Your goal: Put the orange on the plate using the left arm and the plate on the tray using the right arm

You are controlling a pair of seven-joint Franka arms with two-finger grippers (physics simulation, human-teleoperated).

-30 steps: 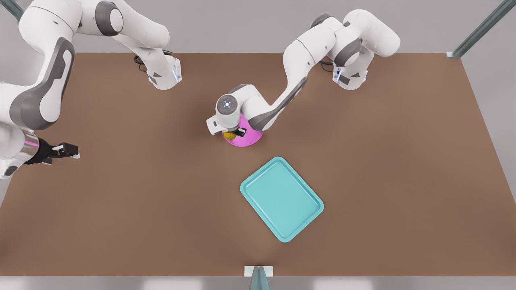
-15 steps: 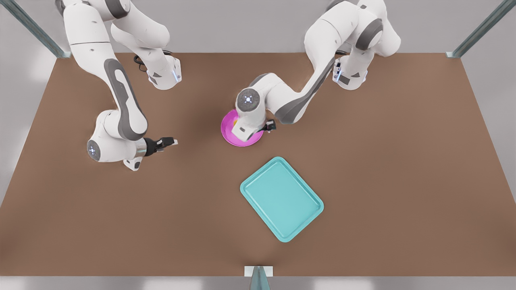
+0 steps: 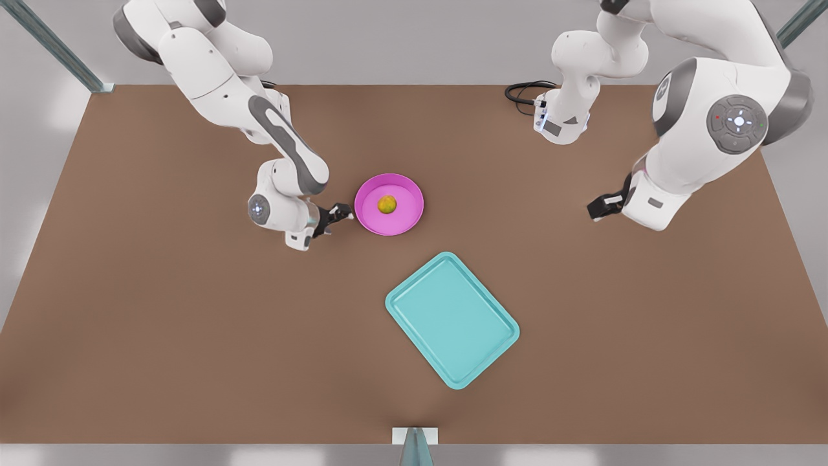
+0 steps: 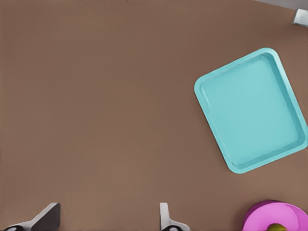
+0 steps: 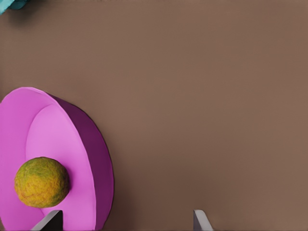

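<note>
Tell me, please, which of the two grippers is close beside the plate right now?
The right gripper, black with pale fingertips, sits at the pink plate's rim on the front view's left. The left gripper, with its white hand, waits far off.

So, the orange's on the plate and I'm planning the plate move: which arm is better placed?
Right. The right gripper sits just beside the plate, jaws open, facing it; the left gripper waits far off at the front view's right.

The orange (image 3: 387,204) is now released and lies alone in the plate (image 3: 407,194). The left gripper (image 3: 598,208), fingers apart, is withdrawn well away toward the plate's 3 o'clock. The right gripper (image 3: 341,212) is brought in from 9 o'clock, just beside the plate's rim, jaws spread.
</note>
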